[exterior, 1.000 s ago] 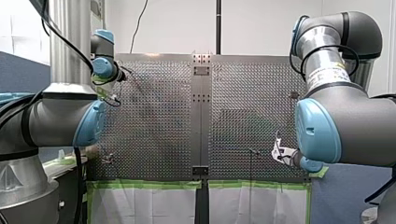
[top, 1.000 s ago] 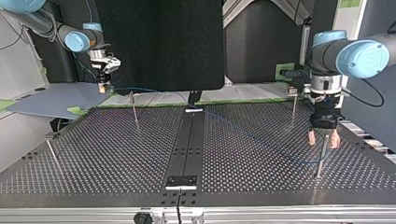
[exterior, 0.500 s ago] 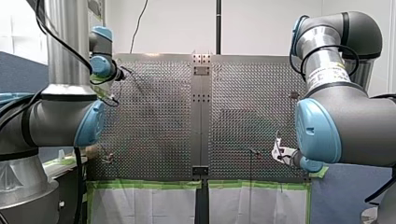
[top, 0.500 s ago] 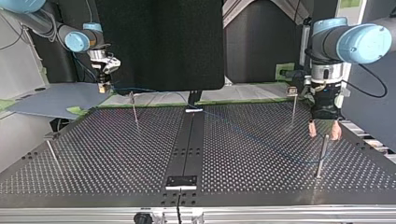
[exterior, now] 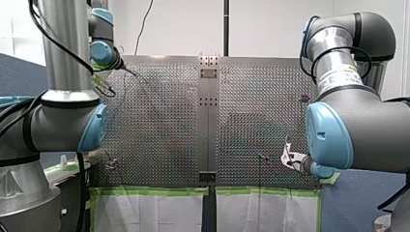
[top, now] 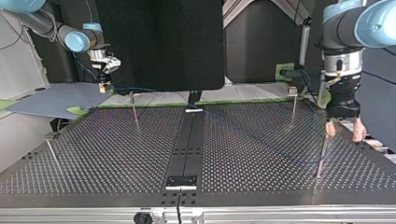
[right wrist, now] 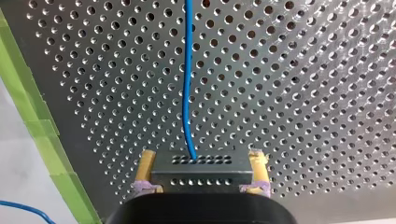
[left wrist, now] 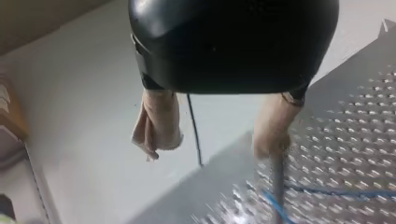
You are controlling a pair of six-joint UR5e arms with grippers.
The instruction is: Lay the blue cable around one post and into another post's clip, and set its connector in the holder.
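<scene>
**Routing incomplete: one side has let go and pulled back**

Your left tool (top: 344, 132) stands wide open and empty, its pale pads (top: 330, 129) spread. Over the last second it has risen and shifted toward the top view's right edge. It now hangs above and just beyond the nearest post (top: 321, 156). Before, it sat lower, with the post's top between its pads as seen from across the worktop (top: 116, 154). In the front view the same arm's wrist (exterior: 101, 50) has climbed accordingly.

Your right tool (right wrist: 201, 159) has not moved. It stays clamped on the connector (right wrist: 201, 171), a perforated metal block between its yellow pads, at the worktop's far edge on the top view's left.

The blue cable (right wrist: 187, 84) leaves the connector and runs straight ahead over the perforated plate. In the top view it shows only as a faint line crossing diagonally toward the foot of the nearest post. The left wrist view shows it meeting that post low down and appearing to bend there. I cannot tell whether it passes fully around.

Assessment: the withdrawal suggests the pass at the first post is finished, and nothing now restrains the cable there. The rear post (top: 293, 105), whose small head is presumably the clip, shows no cable in it. The connector is not yet seated, and I cannot identify the holder. A pull from your right side could drag the loose cable off the post.
</scene>
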